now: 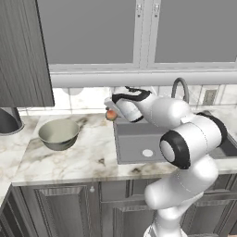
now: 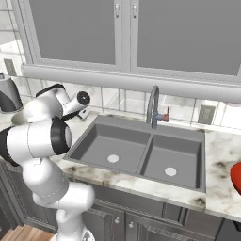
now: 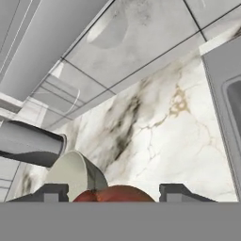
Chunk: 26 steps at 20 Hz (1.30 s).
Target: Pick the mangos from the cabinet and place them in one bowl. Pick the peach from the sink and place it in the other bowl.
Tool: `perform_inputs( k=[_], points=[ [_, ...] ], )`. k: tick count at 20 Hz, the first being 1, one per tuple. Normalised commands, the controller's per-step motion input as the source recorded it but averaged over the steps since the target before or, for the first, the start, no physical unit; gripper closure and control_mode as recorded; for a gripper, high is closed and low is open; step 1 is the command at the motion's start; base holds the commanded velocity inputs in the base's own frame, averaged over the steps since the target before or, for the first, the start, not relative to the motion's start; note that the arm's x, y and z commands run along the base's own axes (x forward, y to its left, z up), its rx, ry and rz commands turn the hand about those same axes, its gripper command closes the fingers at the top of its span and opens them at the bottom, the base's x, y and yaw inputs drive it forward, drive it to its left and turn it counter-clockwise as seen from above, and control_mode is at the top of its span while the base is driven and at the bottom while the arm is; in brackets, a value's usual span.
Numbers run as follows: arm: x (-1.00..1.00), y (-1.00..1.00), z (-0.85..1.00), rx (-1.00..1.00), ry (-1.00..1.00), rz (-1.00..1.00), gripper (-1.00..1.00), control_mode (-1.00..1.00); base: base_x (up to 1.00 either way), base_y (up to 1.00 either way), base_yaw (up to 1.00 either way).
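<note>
My gripper [image 1: 111, 111] is shut on the peach [image 1: 111, 114], a small pinkish-orange fruit, and holds it above the marble counter just left of the sink [image 1: 139, 139]. In the hand view the peach [image 3: 115, 194] sits between the two dark fingertips [image 3: 52, 192]. The grey-green bowl [image 1: 58, 133] stands on the counter to the left of the gripper; its rim [image 3: 70, 172] shows just beyond the fruit. The red bowl [image 2: 236, 176] peeks in at the far right of the counter. The dark wood-grain cabinet [image 1: 23, 51] hangs at upper left. The mangos are out of view.
A curved grey tap [image 2: 153, 106] with a red handle rises behind the double-basin sink [image 2: 136, 150]. A dark appliance [image 1: 8, 120] stands at the counter's left end beyond the bowl. Glass-fronted wall cabinets [image 1: 139, 32] run overhead. Bare marble counter [image 1: 88, 152] lies between bowl and sink.
</note>
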Motion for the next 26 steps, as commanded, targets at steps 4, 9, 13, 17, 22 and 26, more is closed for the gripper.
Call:
perform_inputs(
  k=[4,9,13,17,22,26],
  points=[
    [0.00,0.60,0.01,0.03,0.00,0.06,1.00,-1.00,0.00,0.00,0.00],
    [0.00,0.55,0.11,0.03,0.00,0.06,1.00,-1.00,0.00,0.00,0.00],
    [0.00,0.59,0.11,0.02,0.00,0.05,1.00,-1.00,0.00,0.00,0.00],
    [0.00,0.61,0.07,0.03,0.00,0.05,1.00,-1.00,0.00,0.00,0.00],
    [0.00,0.56,0.00,0.01,0.00,0.05,1.00,-1.00,0.00,0.00,0.00],
    [0.00,0.44,-0.04,0.01,0.03,0.04,1.00,-1.00,0.00,0.00,0.00]
  ],
)
